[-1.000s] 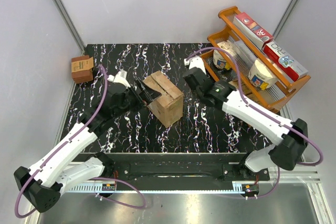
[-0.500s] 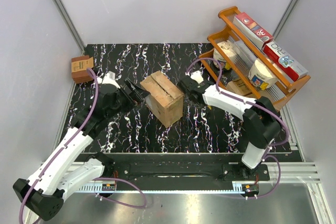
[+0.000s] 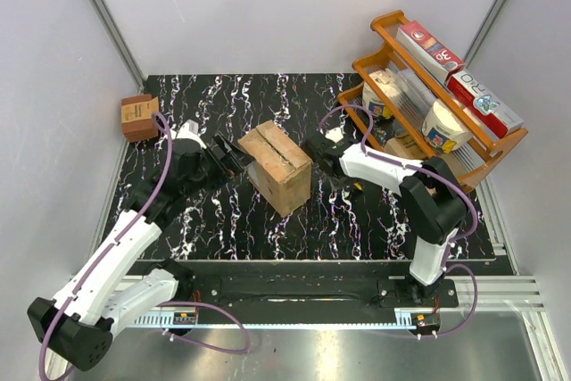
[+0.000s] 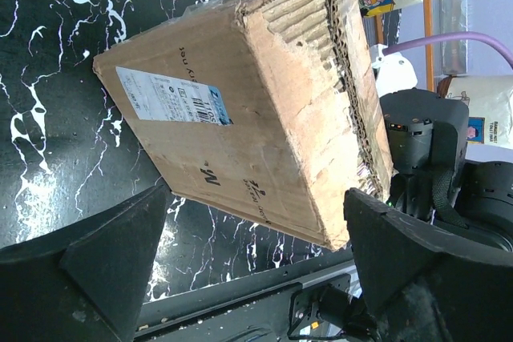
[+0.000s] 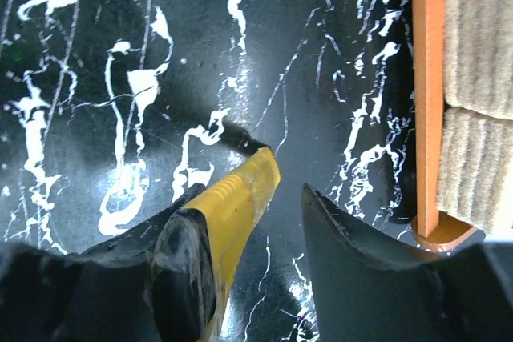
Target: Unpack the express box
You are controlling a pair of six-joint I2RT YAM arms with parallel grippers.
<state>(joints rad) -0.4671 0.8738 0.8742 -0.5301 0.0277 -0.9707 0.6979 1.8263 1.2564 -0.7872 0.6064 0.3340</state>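
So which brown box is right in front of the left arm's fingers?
The bigger, lighter cardboard box in the middle, the one with a white label on its side. The little darker box sits far off to the left.

I see bare black marbled tabletop (image 3: 223,95) behind and in front of the brown corrugated cardboard box (image 3: 278,167). The orange wooden rack (image 3: 390,20) walls off the right rear. A small dark-brown box (image 3: 139,116) blocks the far left edge.

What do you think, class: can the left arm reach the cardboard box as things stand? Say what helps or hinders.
Probably yes: the left gripper is open and faces the box close up, with nothing seen between them.
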